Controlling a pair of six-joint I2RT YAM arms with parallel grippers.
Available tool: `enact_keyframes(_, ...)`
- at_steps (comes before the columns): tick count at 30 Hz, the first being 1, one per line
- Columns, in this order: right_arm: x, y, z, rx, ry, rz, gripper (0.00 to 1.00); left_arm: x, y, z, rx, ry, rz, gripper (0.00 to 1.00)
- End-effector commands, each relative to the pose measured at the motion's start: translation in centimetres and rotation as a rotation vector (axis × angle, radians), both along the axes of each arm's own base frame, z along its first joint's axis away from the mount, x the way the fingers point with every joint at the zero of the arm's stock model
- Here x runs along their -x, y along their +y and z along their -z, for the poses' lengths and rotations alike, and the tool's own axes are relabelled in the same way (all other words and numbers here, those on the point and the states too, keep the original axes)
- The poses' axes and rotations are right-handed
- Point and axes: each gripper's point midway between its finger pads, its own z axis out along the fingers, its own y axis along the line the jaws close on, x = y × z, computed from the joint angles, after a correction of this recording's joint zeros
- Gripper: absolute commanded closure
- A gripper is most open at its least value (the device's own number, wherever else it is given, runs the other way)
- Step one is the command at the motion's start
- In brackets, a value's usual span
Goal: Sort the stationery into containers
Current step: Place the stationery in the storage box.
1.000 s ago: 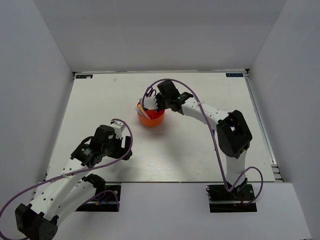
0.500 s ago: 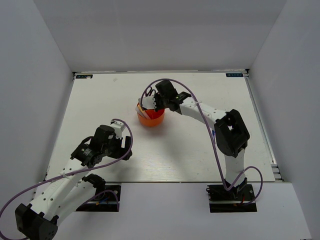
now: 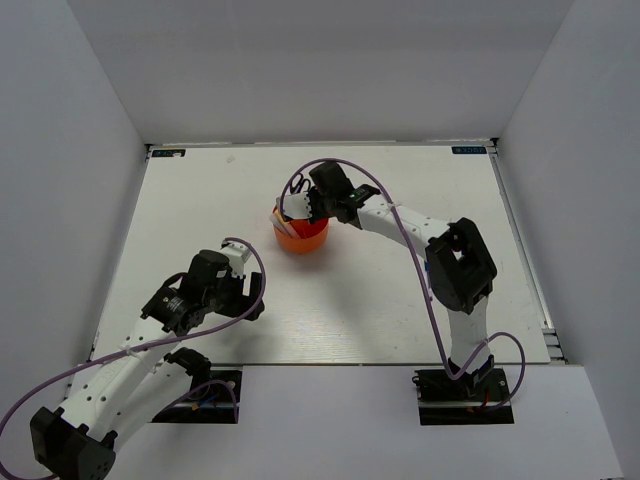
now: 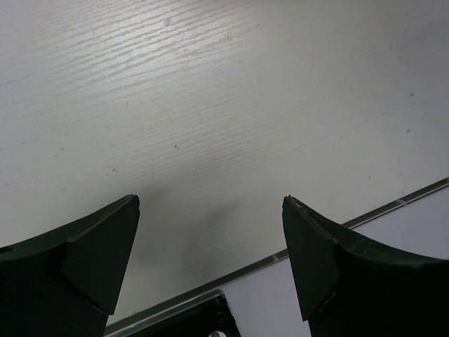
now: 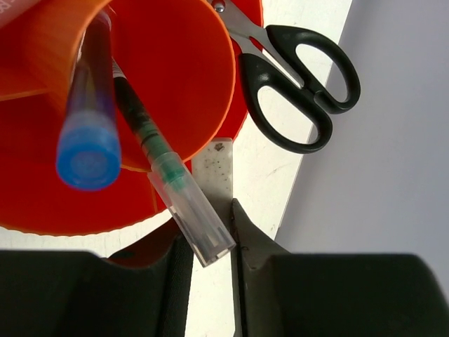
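Right wrist view: green pen [image 5: 168, 179] leans in the orange organiser [image 5: 189, 63], its long axis slanted and its clear cap end between my right gripper's [image 5: 210, 228] narrow fingers; I cannot tell whether they clamp it. Scissors [image 5: 254, 67] point handles outward. Only the top view shows the organiser mid-table, with my left gripper [image 4: 210, 210] spread wide, well apart.

No writing is legible; two dark stickers [image 3: 168, 153] on the bench [image 3: 380, 300] edge, well beyond the right tool [image 3: 300, 207], are too small.
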Motion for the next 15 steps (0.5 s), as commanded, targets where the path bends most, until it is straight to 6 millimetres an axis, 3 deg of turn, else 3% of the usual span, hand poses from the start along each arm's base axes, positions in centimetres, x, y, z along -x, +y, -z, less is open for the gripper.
enact_keyframes(1,-0.77,1.01,-1.24,-0.036,-0.035,0.009,0.74,0.02,0.23,0.15,-0.006,-0.006,-0.001,0.07)
enact_keyframes(9,-0.92,1.03,-1.10,-0.029,-0.046,0.020,0.70,-0.03,0.18,0.11,-0.007,-0.010,0.003,0.07)
enact_keyframes(15,-1.08,0.91,-1.22,-0.035,-0.050,0.026,0.58,-0.05,0.21,0.08,-0.005,-0.011,0.000,0.07)
